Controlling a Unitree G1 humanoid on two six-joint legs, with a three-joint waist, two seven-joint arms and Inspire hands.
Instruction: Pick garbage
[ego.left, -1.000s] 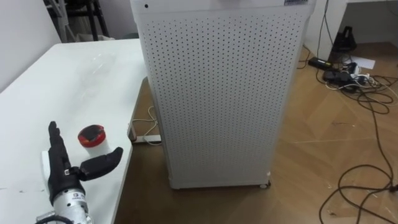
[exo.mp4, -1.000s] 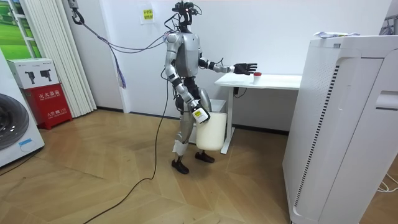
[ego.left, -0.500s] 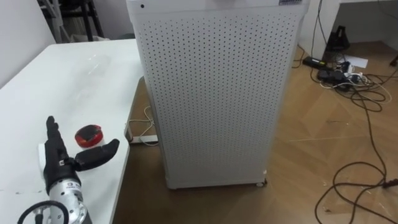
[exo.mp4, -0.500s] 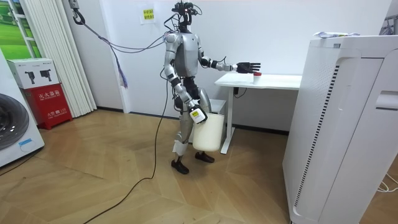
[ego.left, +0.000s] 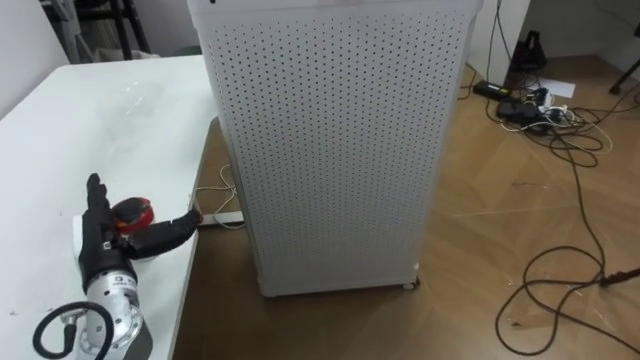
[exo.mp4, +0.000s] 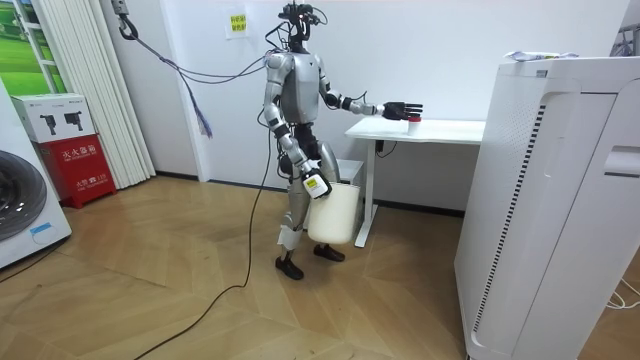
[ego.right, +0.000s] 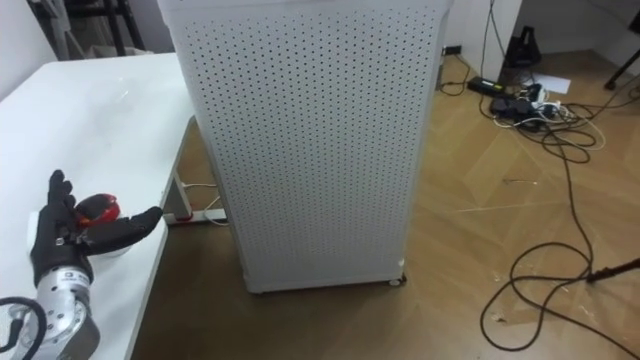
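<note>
Bright, even indoor light; soft shadows.

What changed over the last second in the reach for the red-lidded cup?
The left hand moved forward over the table until the red-lidded cup sits between its thumb and straight fingers; still open, nothing grasped. The cup kept its spot, and the right hand stays low at the white bin. The eye views' overall shift is the camera's.
</note>
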